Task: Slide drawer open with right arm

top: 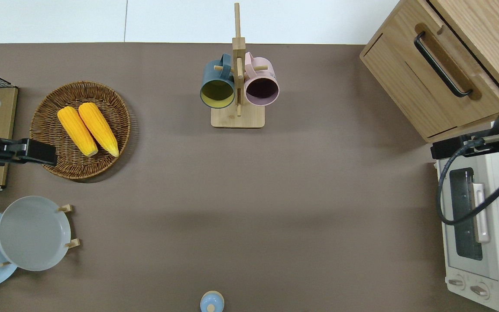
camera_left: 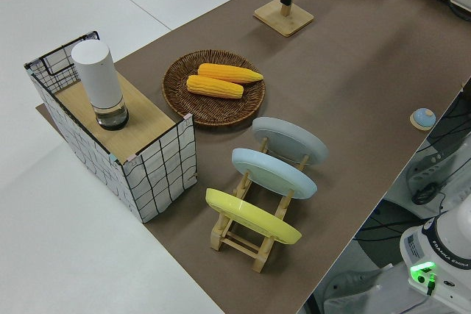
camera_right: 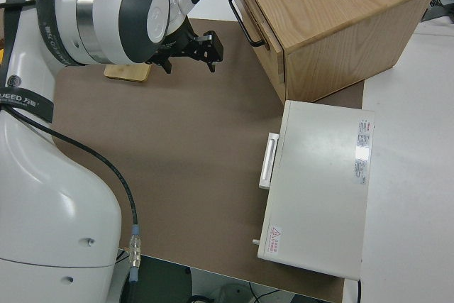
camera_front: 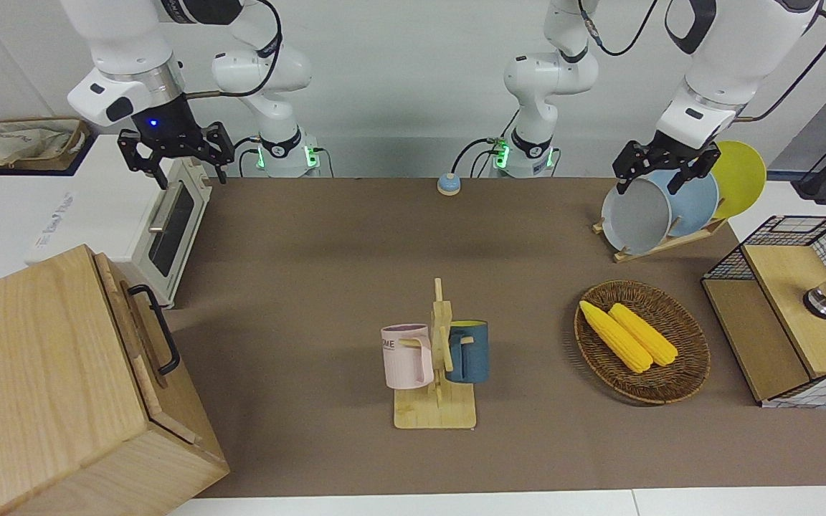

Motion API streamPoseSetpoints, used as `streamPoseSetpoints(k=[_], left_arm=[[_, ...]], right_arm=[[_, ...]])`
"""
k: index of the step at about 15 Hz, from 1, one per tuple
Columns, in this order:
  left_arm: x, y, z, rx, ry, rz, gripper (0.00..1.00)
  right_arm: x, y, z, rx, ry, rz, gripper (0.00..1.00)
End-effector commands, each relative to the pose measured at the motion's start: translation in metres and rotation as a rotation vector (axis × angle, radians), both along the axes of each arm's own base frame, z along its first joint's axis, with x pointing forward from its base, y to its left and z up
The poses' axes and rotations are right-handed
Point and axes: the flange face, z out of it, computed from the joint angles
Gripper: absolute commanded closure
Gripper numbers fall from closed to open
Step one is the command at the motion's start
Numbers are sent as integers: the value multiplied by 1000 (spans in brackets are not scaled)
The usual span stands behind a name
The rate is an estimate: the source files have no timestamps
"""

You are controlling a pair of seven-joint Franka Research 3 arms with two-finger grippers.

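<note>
My right tool (camera_front: 175, 159) hangs in the air with its fingers spread wide and nothing between them. The overhead view places it over the toaster oven (top: 479, 225), at the corner of that oven lying closest to the big wooden box (top: 483, 26). It touches nothing.

The drawer (camera_front: 142, 337) sits in that box at the right arm's end of the surface (camera_front: 327, 287), farther from the robots than the oven. It looks shut or very nearly so, its front roughly flush with the box. Its black bar handle (camera_front: 155, 328) runs along the front, standing clear of the wood, and is well apart from the tool.

My left tool (camera_front: 664, 166) is parked; its fingers are wide open.

Judgement: approach not yet begun; no contact with the handle.

Risks noted:
- The oven lies just beside the box. A low path from here could clip the oven's top or its door handle (top: 480, 213).
- The box stands skewed to the surface edge. A pull not aligned with the drawer's own travel could jam the drawer or drag the whole box.
- Closing the fingers beside rather than around the bar would slip off on the pull.
</note>
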Motion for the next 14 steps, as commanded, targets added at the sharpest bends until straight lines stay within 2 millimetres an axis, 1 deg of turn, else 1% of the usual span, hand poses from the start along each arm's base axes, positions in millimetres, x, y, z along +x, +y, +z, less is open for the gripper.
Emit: streamPoseSetpoints(k=[1,8,14], left_arm=[[2,1,4,16,5,-11,7],[2,1,4,16,5,-11,7],[2,1,4,16,5,-11,7]], right_arm=[[2,-3,5,26,-4,-17,15],[0,-16,3,30,14,-37,17],[-5,-12,0,15,52,-31,19]])
